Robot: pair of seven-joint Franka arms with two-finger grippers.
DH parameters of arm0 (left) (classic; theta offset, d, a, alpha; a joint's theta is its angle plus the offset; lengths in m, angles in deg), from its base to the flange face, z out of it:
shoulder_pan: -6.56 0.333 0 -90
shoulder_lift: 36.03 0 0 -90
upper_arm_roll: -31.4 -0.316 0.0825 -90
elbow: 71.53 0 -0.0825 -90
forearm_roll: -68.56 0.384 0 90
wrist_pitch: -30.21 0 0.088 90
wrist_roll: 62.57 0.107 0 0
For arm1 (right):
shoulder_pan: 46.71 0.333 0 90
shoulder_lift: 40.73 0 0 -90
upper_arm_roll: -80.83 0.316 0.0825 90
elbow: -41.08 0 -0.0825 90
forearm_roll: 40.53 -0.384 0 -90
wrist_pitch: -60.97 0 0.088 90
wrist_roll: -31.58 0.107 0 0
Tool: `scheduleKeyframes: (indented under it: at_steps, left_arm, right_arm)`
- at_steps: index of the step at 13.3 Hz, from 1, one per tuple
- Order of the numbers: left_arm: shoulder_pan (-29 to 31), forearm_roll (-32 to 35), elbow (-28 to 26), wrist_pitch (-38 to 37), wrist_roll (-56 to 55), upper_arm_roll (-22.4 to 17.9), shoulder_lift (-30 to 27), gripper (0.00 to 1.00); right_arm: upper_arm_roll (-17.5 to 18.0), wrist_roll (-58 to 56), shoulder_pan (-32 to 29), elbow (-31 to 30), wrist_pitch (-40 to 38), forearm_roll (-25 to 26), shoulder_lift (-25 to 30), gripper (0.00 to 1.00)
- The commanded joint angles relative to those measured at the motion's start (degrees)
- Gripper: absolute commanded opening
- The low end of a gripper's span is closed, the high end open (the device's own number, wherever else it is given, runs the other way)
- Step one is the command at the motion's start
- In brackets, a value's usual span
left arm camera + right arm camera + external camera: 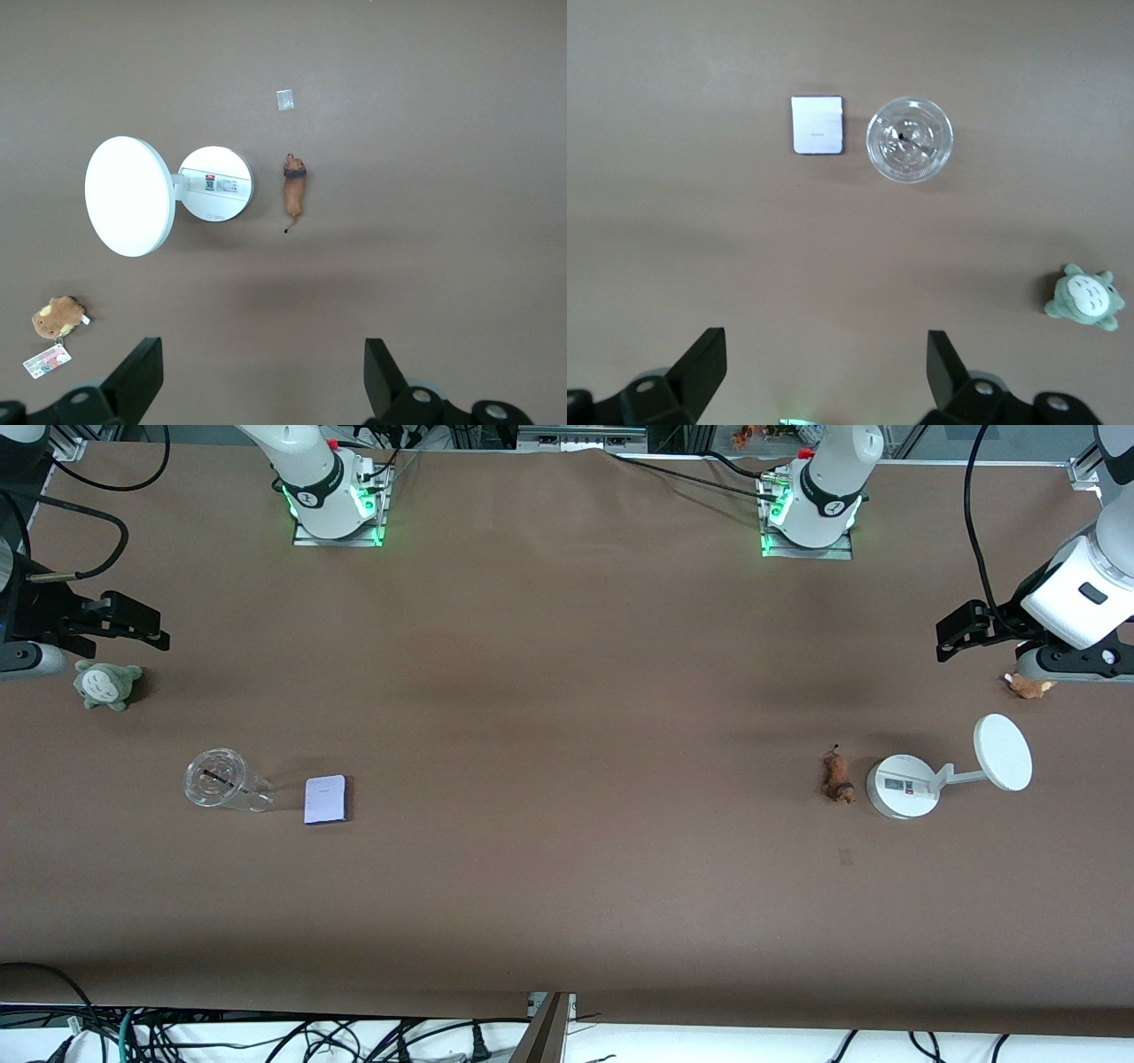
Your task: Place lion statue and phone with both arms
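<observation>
The lion statue (837, 779), a tiny brown figurine with a thin dark tail, lies on the table beside a white stand; it also shows in the left wrist view (295, 188). The phone (325, 799), a flat pale lavender slab, lies face up beside a clear cup; it also shows in the right wrist view (817, 125). My left gripper (961, 633) (261, 372) is open and empty, up over the table's left-arm end, apart from the lion. My right gripper (133, 624) (824, 372) is open and empty, up over the right-arm end, apart from the phone.
A white round-based stand (904, 786) with a disc (1003, 752) lies beside the lion. A tan-orange plush (1028, 685) sits by the left gripper. A clear cup (217, 779) lies beside the phone. A grey-green plush (106, 684) sits under the right gripper.
</observation>
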Motion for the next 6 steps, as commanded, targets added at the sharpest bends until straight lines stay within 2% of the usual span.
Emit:
scheduleKeyframes:
  at_steps: [1,6]
  left_arm:
    - [0.4,-0.1,0.1,-0.9,1.1,0.3,-0.8,1.00]
    - [0.4,-0.1,0.1,-0.9,1.1,0.2,-0.8,1.00]
  right_arm:
    - [1.0,-0.8,-1.1,2.5,-1.8,1.7,-1.0,1.00]
    - [0.8,-0.7,-1.3,2.6,-1.7,1.7,-1.0,1.00]
